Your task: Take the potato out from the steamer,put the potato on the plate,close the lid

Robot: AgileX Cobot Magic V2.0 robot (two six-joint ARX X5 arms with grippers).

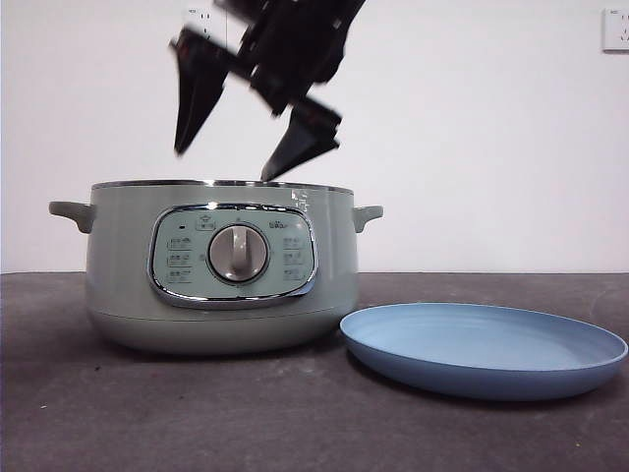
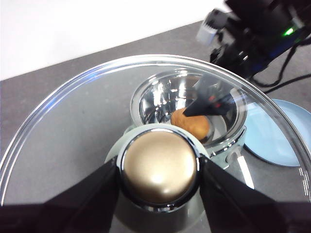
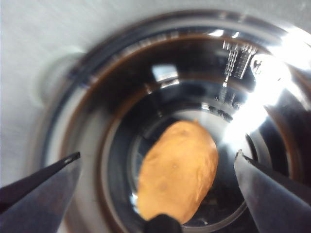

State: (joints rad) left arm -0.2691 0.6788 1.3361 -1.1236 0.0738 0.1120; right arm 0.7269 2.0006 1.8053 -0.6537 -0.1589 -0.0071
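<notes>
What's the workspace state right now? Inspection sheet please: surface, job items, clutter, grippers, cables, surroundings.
Surface: dark grey matte table, in view around the pot and plate.
Steamer: large round sage-green electric pot, lid off, shiny metal bowl exposed.
Potato: oval orange-brown potato lying on the bowl's bottom.
Plate: wide shallow light-blue plate beside the pot, nothing on it.
Lid: clear glass lid with chrome rim, held off the pot by its round knob.
Clutter: nothing seen.
Grippers: left gripper shut on the lid's knob; right gripper open above the pot, jaws either side of the potato.
Cables: black cables by the right arm.
Surroundings: white wall, wall socket.
</notes>
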